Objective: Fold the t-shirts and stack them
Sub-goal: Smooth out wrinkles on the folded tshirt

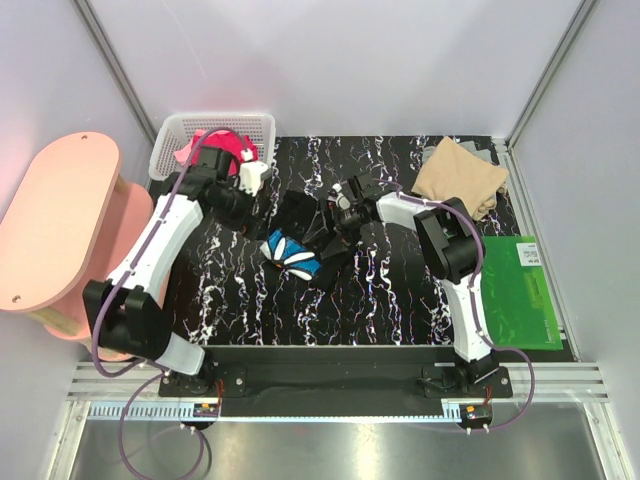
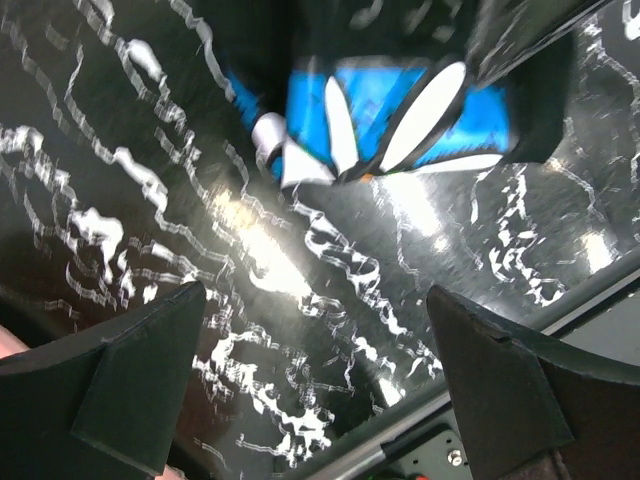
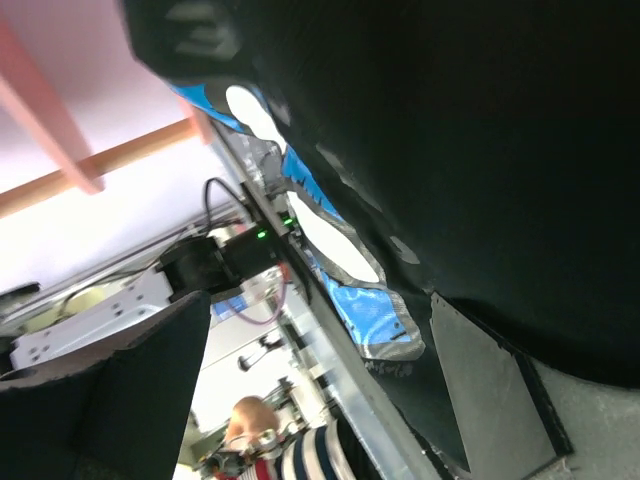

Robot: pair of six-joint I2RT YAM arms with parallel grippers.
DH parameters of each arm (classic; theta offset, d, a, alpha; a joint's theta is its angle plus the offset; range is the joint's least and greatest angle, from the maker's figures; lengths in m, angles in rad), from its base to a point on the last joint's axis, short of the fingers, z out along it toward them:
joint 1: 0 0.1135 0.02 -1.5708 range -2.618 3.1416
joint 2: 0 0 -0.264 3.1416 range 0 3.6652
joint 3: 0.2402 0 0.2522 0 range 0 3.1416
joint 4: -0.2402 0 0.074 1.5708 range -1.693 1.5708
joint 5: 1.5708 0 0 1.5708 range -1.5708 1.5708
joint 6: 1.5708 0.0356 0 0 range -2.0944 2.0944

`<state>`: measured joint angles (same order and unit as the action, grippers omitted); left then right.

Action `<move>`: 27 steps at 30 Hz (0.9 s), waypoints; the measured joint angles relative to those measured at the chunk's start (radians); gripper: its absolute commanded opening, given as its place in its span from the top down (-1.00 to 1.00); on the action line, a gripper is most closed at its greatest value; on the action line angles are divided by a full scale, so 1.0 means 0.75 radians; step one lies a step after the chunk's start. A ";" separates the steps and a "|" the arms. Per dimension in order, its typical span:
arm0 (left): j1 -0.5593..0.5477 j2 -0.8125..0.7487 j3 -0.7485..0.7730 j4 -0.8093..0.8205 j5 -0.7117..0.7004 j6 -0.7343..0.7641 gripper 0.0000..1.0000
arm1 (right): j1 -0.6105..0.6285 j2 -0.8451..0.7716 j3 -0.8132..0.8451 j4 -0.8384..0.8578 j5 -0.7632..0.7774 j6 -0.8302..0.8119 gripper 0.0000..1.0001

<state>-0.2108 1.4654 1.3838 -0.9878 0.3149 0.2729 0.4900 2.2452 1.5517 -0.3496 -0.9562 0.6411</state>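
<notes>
Top external: crumpled black t-shirt (image 1: 297,250) on table (image 1: 250,300)

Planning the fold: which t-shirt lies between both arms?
The black tee, daisy-printed; tan tee lies back right, red tee in the basket.

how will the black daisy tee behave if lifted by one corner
Probably floppy: the crumpled black fabric t-shirt with a blue-and-white daisy print lies bunched in folds, so it should sag from one pinch. Pushed, it would probably bunch further rather than slide.
</notes>
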 measured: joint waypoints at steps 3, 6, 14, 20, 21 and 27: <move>-0.046 0.060 0.061 0.012 0.011 -0.017 -0.98 | -0.013 0.010 -0.001 0.020 -0.041 0.011 -0.99; -0.095 0.109 0.104 0.025 0.023 -0.026 -0.98 | -0.022 -0.005 -0.003 0.019 -0.040 0.011 -0.99; -0.235 0.223 0.164 0.029 0.064 -0.061 -0.98 | -0.250 -0.174 0.104 0.004 -0.028 -0.003 -0.99; -0.260 0.316 0.170 0.060 0.136 -0.148 -0.98 | -0.484 -0.095 0.254 0.053 -0.011 -0.011 -1.00; -0.261 0.329 0.166 0.070 0.142 -0.161 -0.98 | -0.491 -0.047 0.276 0.058 -0.008 -0.011 -1.00; -0.280 0.364 0.058 0.160 0.164 -0.224 -0.98 | -0.455 0.258 0.330 0.033 -0.065 0.012 -1.00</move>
<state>-0.4206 1.7386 1.4273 -0.8677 0.4377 0.1051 0.1490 2.4390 1.7992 -0.3252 -1.0050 0.6498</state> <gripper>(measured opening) 0.987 0.993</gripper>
